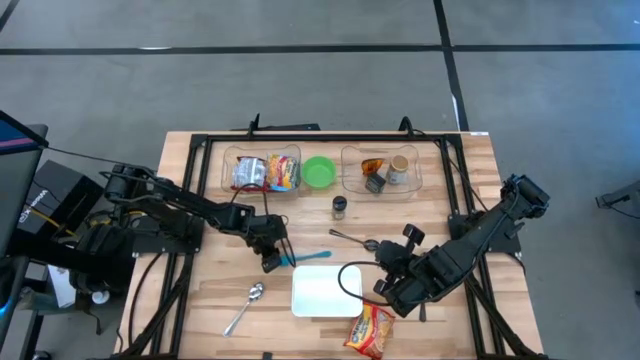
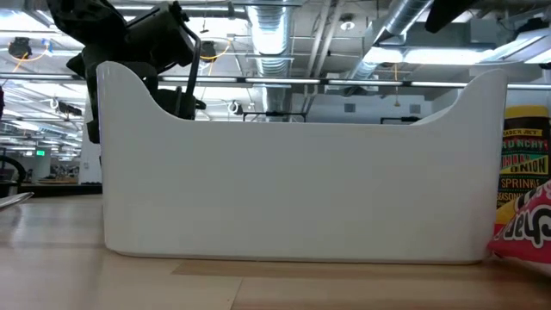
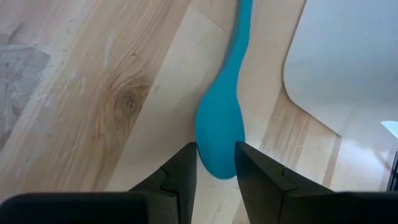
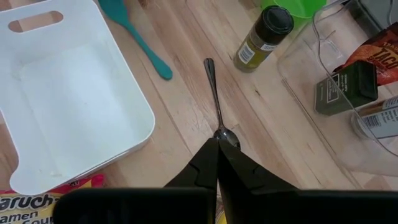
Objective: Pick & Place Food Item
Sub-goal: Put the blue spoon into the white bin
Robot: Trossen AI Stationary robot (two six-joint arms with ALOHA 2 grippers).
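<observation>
- Oddly, step in hand looks like a utensil pickup, not food yet: left gripper (image 1: 272, 262) sits low on the teal spatula (image 1: 312, 256), fingers (image 3: 180, 177) straddling its wide end, w/ a gap each side, so not clamped.
- Spatula lies mid-tabletop, just off the white tray (image 1: 325, 290) far edge.
- Next move prob. needs fingers squeezed onto the blade, then a straight lift.
- Right gripper (image 4: 216, 144) hangs w/ fingers pressed together, holding nothing, tips high over the bowl of a metal spoon (image 4: 214, 99) beside the tray's right edge.
- Food item, the ramen packet (image 1: 370, 331), lies at the near edge, untouched.
</observation>
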